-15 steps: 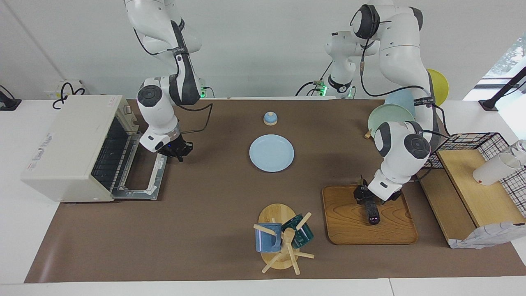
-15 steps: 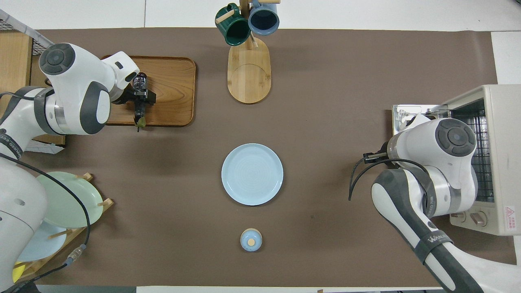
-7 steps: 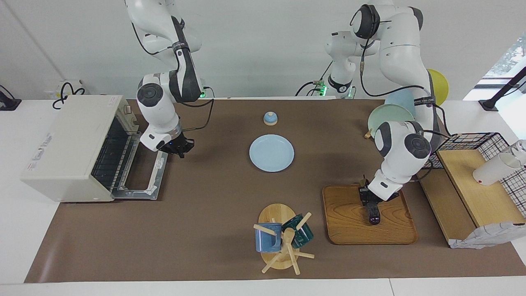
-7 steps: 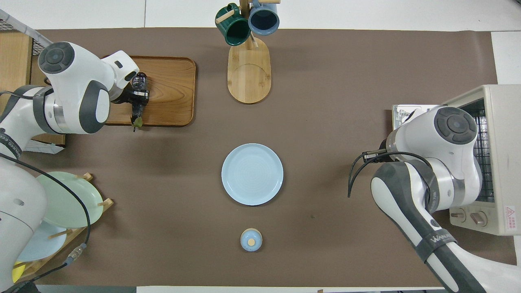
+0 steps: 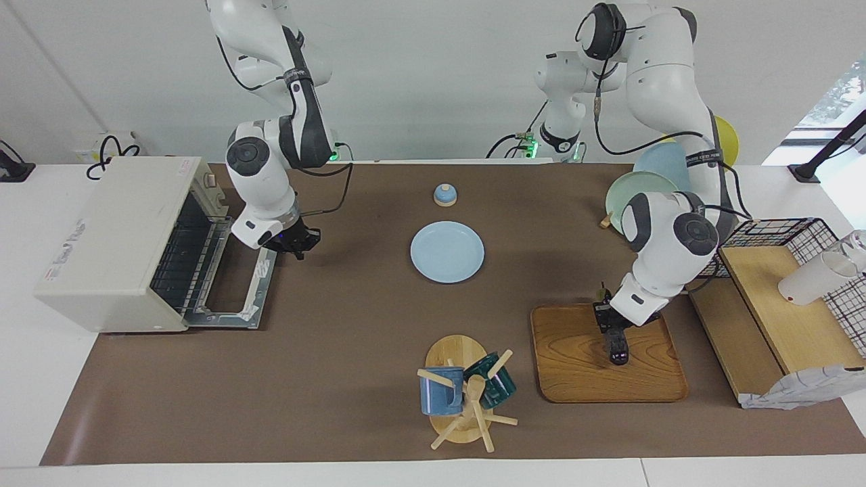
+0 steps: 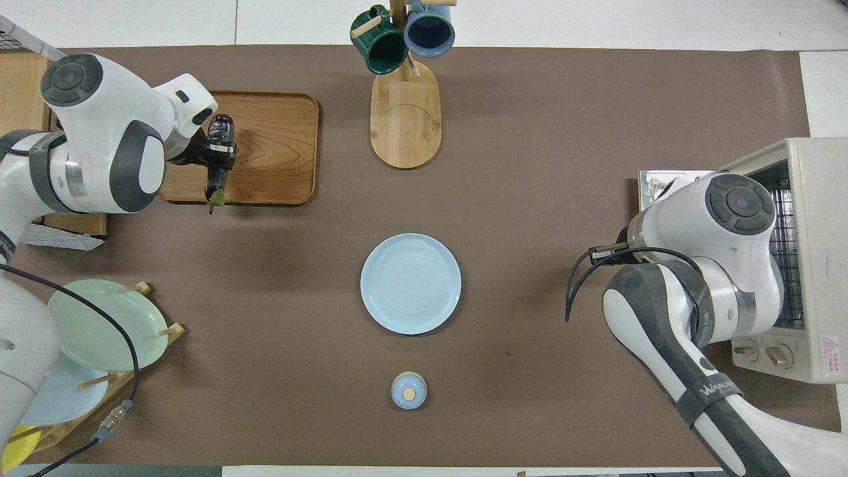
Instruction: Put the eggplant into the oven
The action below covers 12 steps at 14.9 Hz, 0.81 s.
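1. While the oven (image 5: pixel 115 243) stands with its door dropped open at the right arm's end of the table, the left gripper (image 5: pixel 612 331) is clamped on the eggplant (image 5: pixel 617 348) over the wooden tray (image 5: pixel 575 365).
2. Fingertips together and empty, the right gripper (image 5: pixel 294 245) waits beside the oven door.
3. Between the two arms lies a blue plate (image 5: pixel 447 251).

A robot laboratory: two white arms (image 5: pixel 270 169) stand at a paper-covered table (image 5: pixel 338 352) with kitchen props.
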Each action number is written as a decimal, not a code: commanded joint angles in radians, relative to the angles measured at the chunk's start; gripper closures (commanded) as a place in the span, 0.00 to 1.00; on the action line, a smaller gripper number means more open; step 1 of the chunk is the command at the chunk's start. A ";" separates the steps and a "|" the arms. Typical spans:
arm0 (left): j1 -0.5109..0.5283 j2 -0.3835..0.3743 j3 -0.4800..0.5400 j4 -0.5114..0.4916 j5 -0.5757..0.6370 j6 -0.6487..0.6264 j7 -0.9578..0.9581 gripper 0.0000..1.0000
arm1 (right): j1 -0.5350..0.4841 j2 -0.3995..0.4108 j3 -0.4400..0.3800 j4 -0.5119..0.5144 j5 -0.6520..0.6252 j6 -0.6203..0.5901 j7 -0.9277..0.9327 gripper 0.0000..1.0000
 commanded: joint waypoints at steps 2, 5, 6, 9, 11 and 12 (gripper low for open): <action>-0.045 -0.190 0.005 -0.041 -0.063 -0.208 -0.121 1.00 | 0.025 0.003 -0.003 0.009 -0.017 -0.004 0.043 1.00; -0.140 -0.299 0.006 -0.077 -0.113 -0.314 -0.281 1.00 | 0.025 0.003 -0.003 0.010 -0.017 -0.004 0.051 1.00; -0.178 -0.343 0.006 -0.111 -0.138 -0.316 -0.330 1.00 | 0.027 0.003 -0.003 0.010 -0.017 -0.004 0.063 1.00; -0.301 -0.435 0.006 -0.234 -0.178 -0.267 -0.434 1.00 | 0.050 0.001 -0.001 0.016 -0.017 -0.010 0.092 0.65; -0.405 -0.477 0.006 -0.338 -0.178 -0.130 -0.528 1.00 | 0.055 0.003 -0.001 0.019 -0.017 -0.015 0.091 0.64; -0.460 -0.491 0.006 -0.396 -0.178 -0.045 -0.572 1.00 | 0.053 0.003 -0.001 0.019 -0.017 -0.015 0.089 0.63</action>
